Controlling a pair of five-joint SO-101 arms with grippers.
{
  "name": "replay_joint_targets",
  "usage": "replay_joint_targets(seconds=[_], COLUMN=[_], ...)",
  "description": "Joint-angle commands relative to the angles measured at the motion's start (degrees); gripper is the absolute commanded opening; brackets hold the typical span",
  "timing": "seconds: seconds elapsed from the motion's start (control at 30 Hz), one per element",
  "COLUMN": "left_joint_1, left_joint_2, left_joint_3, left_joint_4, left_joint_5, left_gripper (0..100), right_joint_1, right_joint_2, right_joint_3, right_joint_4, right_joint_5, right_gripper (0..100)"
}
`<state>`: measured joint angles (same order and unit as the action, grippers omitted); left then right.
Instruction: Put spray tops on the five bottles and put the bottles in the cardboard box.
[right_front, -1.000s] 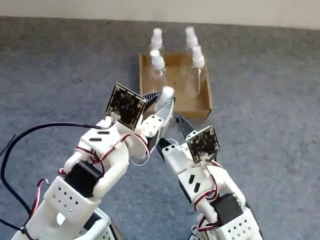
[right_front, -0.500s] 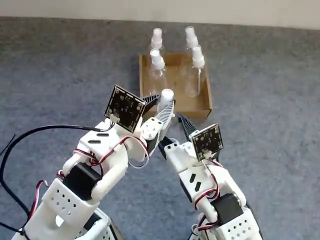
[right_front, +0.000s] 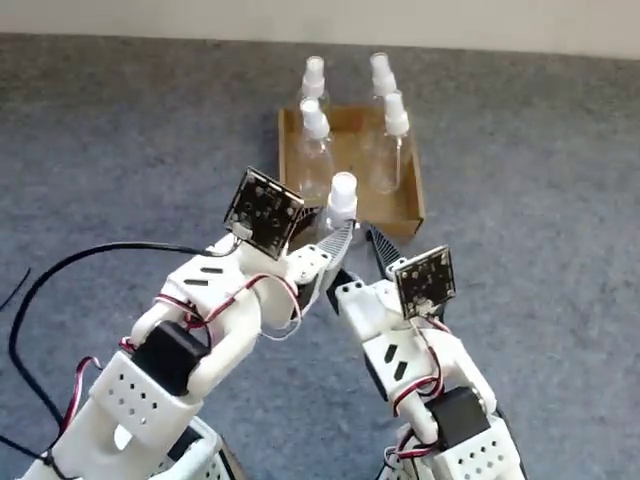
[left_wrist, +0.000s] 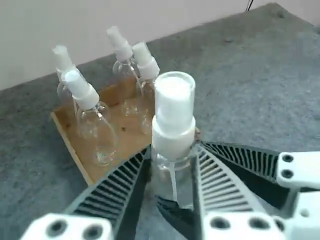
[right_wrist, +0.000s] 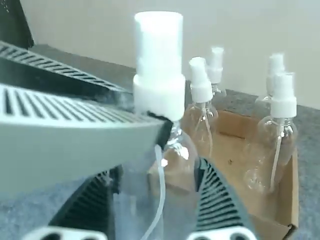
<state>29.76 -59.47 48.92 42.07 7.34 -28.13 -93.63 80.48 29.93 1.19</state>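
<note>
Grey, felt-like cloth covers the tabletop, and out in the middle both arms are crowded round one clear bottle. It's upright, on the arms' side of the cardboard box, close to the near wall. A white spray top sits on its neck, and a thin tube runs down inside the glass.

The left gripper is letting go of it. Its two grey ribbed jaws stand part open round the bottle at the shoulder, one on each side, right under the collar of the top. The right gripper is in there too, lower down, with its dark jaws set either side of the bottle's body. A left jaw cuts straight across that view, so whether the right jaws press on the glass or sit just clear of it, I cannot tell.

Over to the box, which is shallow, brown and open. The front-left bottle and the front-right bottle stand upright inside it, apart from each other, each with a white top on. At the far end stand the back-left bottle and the back-right bottle, also upright and topped.

A black cable loops over the cloth beside the left arm.
</note>
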Motion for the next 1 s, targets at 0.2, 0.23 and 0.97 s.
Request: replay_joint_targets(seconds=[0.2, 0.23, 0.97], left_joint_1=[-0.66, -0.66, -2.77], left_joint_2=[-0.22, -0.31, 12.7], left_joint_3=[-17.19, -17.98, -25.71], left_joint_4=[10.02, 10.11, 9.93], left_joint_5=[-5.19, -5.36, -8.88], left_gripper=[12, 12, 12], right_joint_1=[0.84, 0.84, 0.92], right_joint_2=[-0.57, -0.57, -0.57], right_joint_3=[-0.84, -0.84, -0.92], right_joint_4=[-0.22, -0.22, -0.22], right_joint_5=[-0.44, -0.44, -0.44], right_gripper=[0.4, 0.4, 0.4])
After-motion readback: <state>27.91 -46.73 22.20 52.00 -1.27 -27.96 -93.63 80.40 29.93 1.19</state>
